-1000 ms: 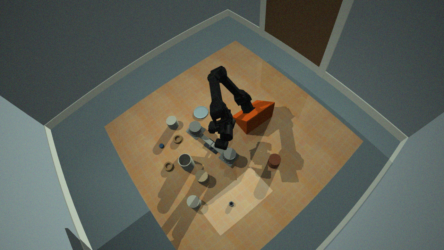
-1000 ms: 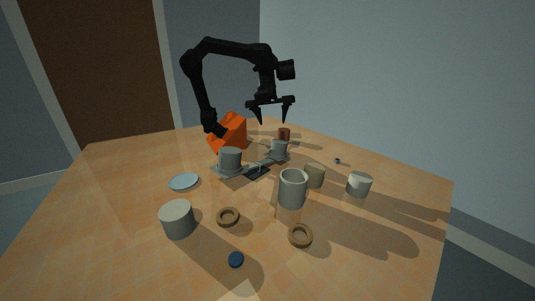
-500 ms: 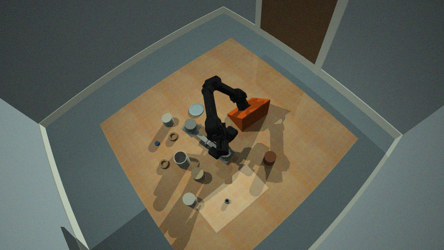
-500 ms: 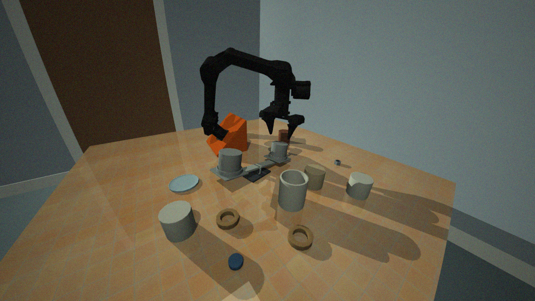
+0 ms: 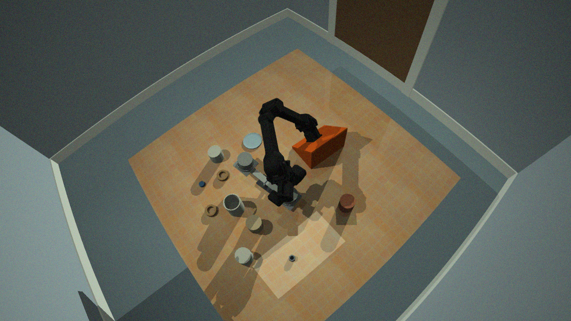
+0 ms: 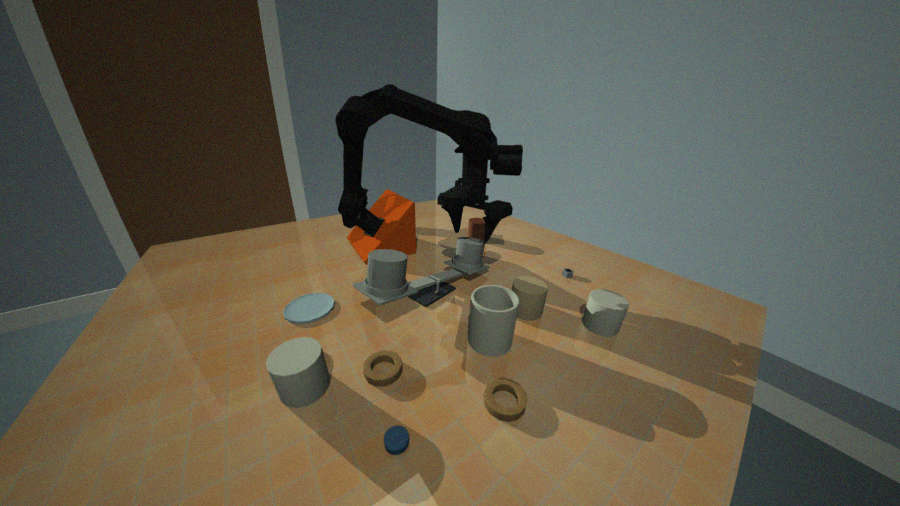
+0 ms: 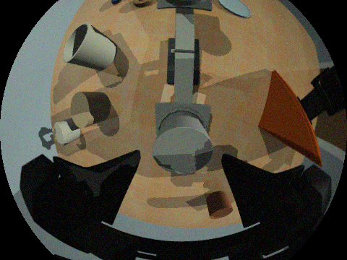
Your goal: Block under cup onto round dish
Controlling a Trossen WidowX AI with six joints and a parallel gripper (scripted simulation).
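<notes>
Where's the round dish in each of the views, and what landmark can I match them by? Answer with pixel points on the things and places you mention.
Top: the pale blue round dish (image 5: 252,141) (image 6: 309,308) (image 7: 236,7) is left of centre, slightly above mid-height.
Exterior: left part, below mid-height.
Wrist: cut off by the top edge, right of centre.
Shared landmark: the orange wedge-shaped block (image 5: 328,147) (image 6: 397,229) (image 7: 285,119).

The setting is a plain room of undetermined type. A brown door stands at the upper right of the top view, framed by pale trim. Bare grey walls surround a wooden table.
</notes>
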